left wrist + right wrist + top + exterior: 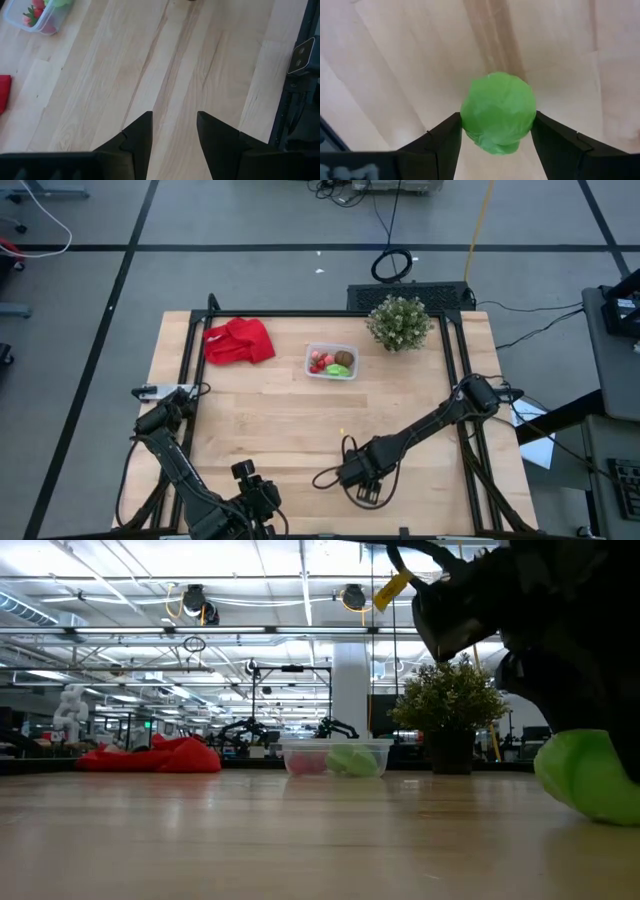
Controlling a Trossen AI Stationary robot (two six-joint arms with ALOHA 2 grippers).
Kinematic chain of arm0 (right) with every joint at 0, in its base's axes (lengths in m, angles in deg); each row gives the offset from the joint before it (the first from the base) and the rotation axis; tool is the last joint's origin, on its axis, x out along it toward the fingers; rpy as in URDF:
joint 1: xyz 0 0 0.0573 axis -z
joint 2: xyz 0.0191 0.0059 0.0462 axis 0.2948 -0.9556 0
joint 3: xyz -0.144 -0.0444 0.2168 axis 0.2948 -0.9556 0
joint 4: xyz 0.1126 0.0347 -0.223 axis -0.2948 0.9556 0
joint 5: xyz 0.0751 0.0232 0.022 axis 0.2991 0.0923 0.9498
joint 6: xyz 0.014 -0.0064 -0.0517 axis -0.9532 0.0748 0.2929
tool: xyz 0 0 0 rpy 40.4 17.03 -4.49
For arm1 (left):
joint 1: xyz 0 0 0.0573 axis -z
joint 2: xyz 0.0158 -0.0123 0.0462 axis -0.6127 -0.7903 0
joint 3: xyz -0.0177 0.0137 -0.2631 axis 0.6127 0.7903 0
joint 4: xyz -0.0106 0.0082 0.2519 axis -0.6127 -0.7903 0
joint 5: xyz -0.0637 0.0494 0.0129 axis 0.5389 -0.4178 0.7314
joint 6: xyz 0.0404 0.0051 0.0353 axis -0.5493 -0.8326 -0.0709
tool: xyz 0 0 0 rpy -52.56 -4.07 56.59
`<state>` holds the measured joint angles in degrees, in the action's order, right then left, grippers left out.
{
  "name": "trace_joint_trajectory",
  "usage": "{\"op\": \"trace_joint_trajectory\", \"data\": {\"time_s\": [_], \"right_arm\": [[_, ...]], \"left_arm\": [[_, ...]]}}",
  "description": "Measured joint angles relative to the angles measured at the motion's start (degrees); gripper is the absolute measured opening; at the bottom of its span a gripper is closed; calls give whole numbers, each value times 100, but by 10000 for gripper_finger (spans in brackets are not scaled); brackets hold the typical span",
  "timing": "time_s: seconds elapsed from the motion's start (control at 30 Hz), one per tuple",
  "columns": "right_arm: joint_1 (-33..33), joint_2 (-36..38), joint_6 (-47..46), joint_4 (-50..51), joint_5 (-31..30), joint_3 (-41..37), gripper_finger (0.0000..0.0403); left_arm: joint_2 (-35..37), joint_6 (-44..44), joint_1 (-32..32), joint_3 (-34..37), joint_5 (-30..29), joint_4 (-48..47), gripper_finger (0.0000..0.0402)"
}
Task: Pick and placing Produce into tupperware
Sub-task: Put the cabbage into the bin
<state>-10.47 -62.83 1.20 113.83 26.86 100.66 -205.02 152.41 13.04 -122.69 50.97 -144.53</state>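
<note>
The right tool (497,137), clenched on a round green produce piece (498,111) well apart from the tupperware (331,361), could lose it if squeezed off-centre.

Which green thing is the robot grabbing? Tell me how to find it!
Find the wooden table and follow the right arm to its near edge. Between the right gripper fingers sits a round, bright green ball. The other green piece lies far off in the tub; this one is alone on bare wood.
</note>
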Motion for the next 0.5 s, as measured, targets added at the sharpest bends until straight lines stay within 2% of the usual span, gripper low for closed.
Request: {"op": "trace_joint_trajectory", "data": {"time_s": [0.1, 0.33, 0.5], "right_arm": [[11, 8, -11, -21, 2, -109, 218], [63, -36, -42, 200, -73, -169, 260], [67, -38, 74, 202, -44, -169, 267]], "left_arm": [[0, 0, 0, 0, 0, -1, 159], [0, 2, -13, 0, 0, -5, 159], [2, 15, -15, 0, 1, -9, 159]]}}
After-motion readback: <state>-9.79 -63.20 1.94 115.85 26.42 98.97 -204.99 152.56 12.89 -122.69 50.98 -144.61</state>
